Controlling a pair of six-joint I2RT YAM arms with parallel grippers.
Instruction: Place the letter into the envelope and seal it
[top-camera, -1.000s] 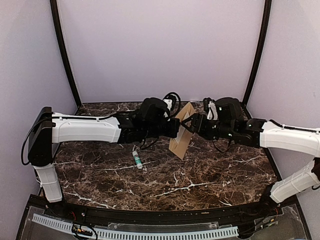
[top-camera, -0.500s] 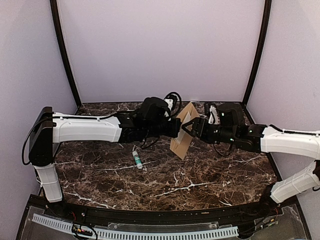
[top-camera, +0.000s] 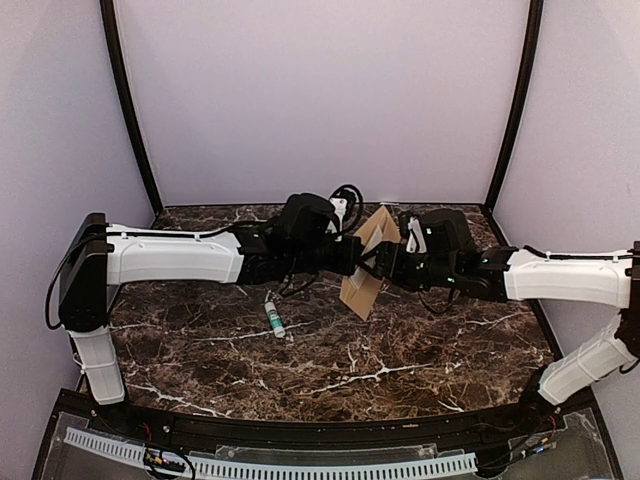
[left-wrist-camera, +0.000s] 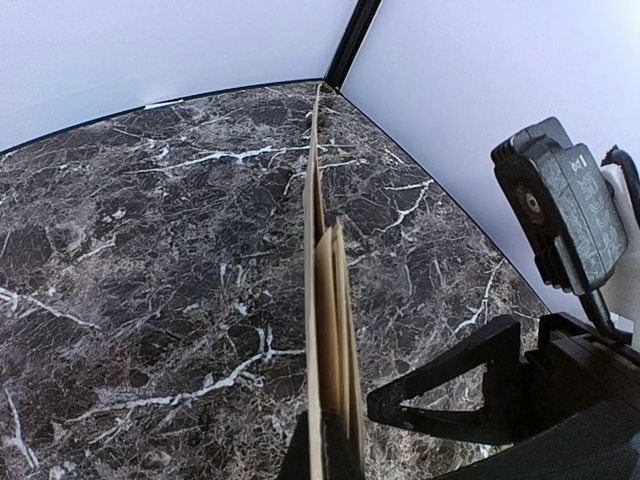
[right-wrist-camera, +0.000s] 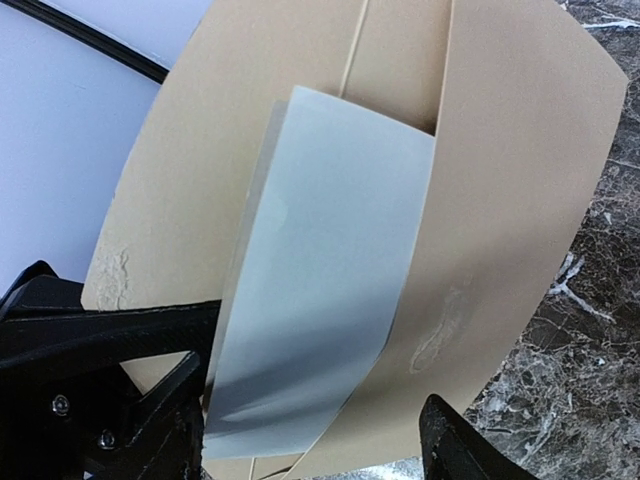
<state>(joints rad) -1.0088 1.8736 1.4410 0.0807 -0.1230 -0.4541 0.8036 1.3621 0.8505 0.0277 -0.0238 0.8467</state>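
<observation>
Our left tool (left-wrist-camera: 325, 465) is clamped on the envelope (top-camera: 358, 290) and holds it on edge above the table (top-camera: 420, 350). The right tool (top-camera: 378, 262) stands apart, both fingers at the same side of the envelope, with the pale letter (right-wrist-camera: 320, 270) partly tucked in. The label on the tube (top-camera: 273, 318) is too small to read.

Top: high at near edge, looking down on whole surface (top-camera: 400, 360), far. Left wrist: close, edge-on to envelope (left-wrist-camera: 312, 230). Right wrist: closer, facing its side. All share envelope.
</observation>
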